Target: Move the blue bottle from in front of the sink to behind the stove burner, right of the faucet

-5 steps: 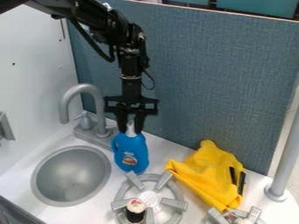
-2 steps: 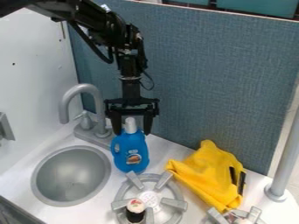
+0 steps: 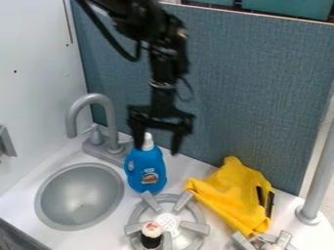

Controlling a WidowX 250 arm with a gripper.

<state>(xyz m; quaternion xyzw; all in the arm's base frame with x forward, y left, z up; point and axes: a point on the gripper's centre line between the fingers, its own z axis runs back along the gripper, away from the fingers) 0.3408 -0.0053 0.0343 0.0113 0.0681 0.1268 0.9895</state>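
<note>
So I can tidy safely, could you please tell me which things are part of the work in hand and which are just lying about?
In hand:
- gripper, open near the bottle's top
- upright blue bottle

Lying about:
- yellow cloth
- burner
- dark, pale-topped container on it

Bottle: smooth blue plastic bottle with a white cap [image 3: 145, 168], slightly glossy.
Cloth: soft yellow fabric cloth [image 3: 231, 195], matt, creased.
Basin: round grey sink basin [image 3: 79, 197], smooth, with a dull metallic sheen.
Faucet: curved grey faucet [image 3: 93, 99], smooth, satin-looking.
Burner: round grey stove burner with flat prongs [image 3: 138, 215], smooth, low sheen.
Panel: upright blue-grey panel [image 3: 241, 93], matt, woven-looking, rough.
Counter: white flat counter [image 3: 25, 211], smooth.
</note>
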